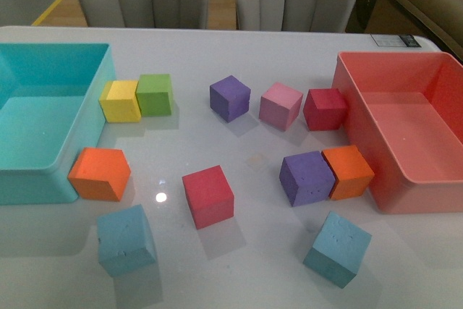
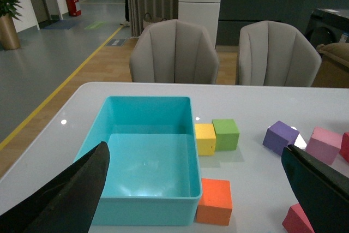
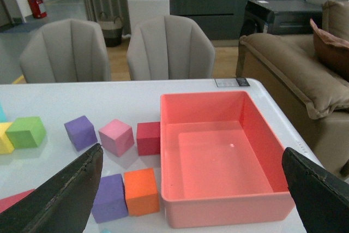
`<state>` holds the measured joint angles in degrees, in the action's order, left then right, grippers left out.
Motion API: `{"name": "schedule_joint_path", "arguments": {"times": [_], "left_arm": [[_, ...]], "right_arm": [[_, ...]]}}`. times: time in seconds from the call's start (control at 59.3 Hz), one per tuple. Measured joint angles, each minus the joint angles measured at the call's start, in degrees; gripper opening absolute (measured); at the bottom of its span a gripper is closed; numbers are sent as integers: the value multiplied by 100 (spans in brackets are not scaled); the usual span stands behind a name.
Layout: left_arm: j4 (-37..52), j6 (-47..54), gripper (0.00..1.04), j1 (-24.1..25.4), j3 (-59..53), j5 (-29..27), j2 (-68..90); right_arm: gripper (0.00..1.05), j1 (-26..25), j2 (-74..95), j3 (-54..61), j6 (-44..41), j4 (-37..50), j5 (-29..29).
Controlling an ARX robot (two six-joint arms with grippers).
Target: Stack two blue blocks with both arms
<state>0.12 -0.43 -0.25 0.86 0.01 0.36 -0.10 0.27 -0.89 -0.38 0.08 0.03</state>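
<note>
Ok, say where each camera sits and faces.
Front: on the robot's body, looking down at the table and blue blocks; no arm shows.
Left wrist: on the left arm, facing the turquoise bin and chairs; open left gripper shows.
Right wrist: on the right arm, facing the coral bin; open right gripper shows.
Both wrist views share the green cube.

No legible text: the small dark label (image 1: 394,40) at the worktop's (image 1: 253,274) far edge is too small to read.
</note>
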Motion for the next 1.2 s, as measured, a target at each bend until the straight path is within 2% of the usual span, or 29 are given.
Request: {"name": "schedule_joint_path", "arguments": {"times": [0.792, 0.826, 0.877, 0.91, 0.944, 1.028, 1.197], "left_arm": [[0, -2, 96, 2, 0, 0, 0], [0, -2, 96, 0, 0, 0, 0], [0, -2, 96, 0, 0, -4, 0], [0, 0, 96, 0, 0, 4, 0], [0, 0, 96, 0, 0, 2, 0], [-2, 0, 96, 0, 0, 0, 0], [-2, 0, 96, 0, 0, 0, 0]], "right_arm": [[96, 0, 0, 0, 0, 0, -2], [96, -42, 79, -37, -70, -129, -188], [96, -245, 680, -387, -568, -1012, -1073], [96, -251, 1147, -481, -863, -1145, -1349], [96, -170, 1934, -494, -1392, -894, -1397], [96, 50, 3344, -529, -1998, 61, -1145], [96, 647, 6094, -949, -2524, 1690, -743]]}}
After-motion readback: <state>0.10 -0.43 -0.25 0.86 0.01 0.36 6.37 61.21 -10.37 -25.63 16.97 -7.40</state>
